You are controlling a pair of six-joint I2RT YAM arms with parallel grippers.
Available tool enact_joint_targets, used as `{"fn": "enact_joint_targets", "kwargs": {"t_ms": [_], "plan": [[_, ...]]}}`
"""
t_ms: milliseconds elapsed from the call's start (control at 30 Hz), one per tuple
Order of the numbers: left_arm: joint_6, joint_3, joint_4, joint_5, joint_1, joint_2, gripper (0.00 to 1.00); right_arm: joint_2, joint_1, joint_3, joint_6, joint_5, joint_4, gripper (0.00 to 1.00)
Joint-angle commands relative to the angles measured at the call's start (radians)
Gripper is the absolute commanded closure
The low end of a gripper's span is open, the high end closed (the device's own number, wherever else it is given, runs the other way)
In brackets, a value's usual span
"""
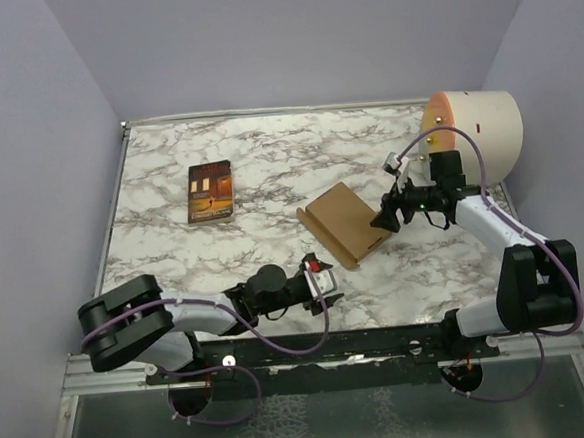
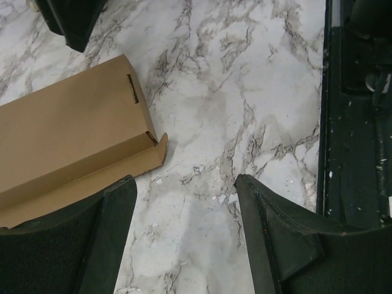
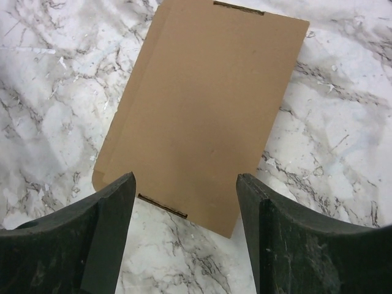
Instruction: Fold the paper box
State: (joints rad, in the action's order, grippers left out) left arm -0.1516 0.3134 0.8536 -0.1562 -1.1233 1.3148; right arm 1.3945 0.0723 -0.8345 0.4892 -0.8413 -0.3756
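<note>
**Operator:** Where is the paper box?

**Spotter:** The paper box (image 1: 344,223) lies on the marble table (image 1: 267,151), right of centre and turned on a diagonal, between your two arms. It is plain brown cardboard with its broad panel facing up. In your left wrist view one long side wall shows, and a small rounded tab pokes out at the corner.

**Operator:** And my right arm?

**Spotter:** Your right gripper (image 1: 384,218) sits just beside the box's right end. From its wrist camera the two dark fingers (image 3: 92,239) stand wide apart and the box's near edge shows in the gap. Nothing is clamped. Neither finger touches the cardboard.

**Operator:** The left?

**Spotter:** Your left gripper (image 1: 322,282) is low at the near edge of the table, close to the box's near corner but apart from it. Its jaws are spread too, with only bare marble between them. The box lies off to the left of that view, and the black base rail (image 2: 349,122) runs down the right.

**Operator:** Anything else on the table?

**Spotter:** A dark book (image 1: 210,192) with an orange cover picture lies left of centre, well apart from the box. A large cream cylinder (image 1: 476,131) lies at the far right corner, behind your right arm.
</note>
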Motion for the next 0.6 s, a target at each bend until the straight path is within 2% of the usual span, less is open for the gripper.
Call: {"fn": "enact_joint_targets", "kwargs": {"t_ms": [0,133,367,567], "plan": [[-0.081,0.047,0.163,0.119,-0.041,0.156,0.31,0.016,-0.01,-0.006,-0.035,0.054,0.054,0.32],[-0.077,0.096,0.221,0.15,-0.045,0.287,0.37,0.025,-0.011,0.0,-0.049,0.089,0.075,0.32],[-0.061,0.186,0.209,0.192,-0.046,0.427,0.52,0.049,-0.012,-0.002,-0.078,0.111,0.087,0.35],[-0.056,0.217,0.21,0.188,-0.046,0.491,0.55,0.054,-0.012,0.002,-0.101,0.119,0.098,0.35]]}}
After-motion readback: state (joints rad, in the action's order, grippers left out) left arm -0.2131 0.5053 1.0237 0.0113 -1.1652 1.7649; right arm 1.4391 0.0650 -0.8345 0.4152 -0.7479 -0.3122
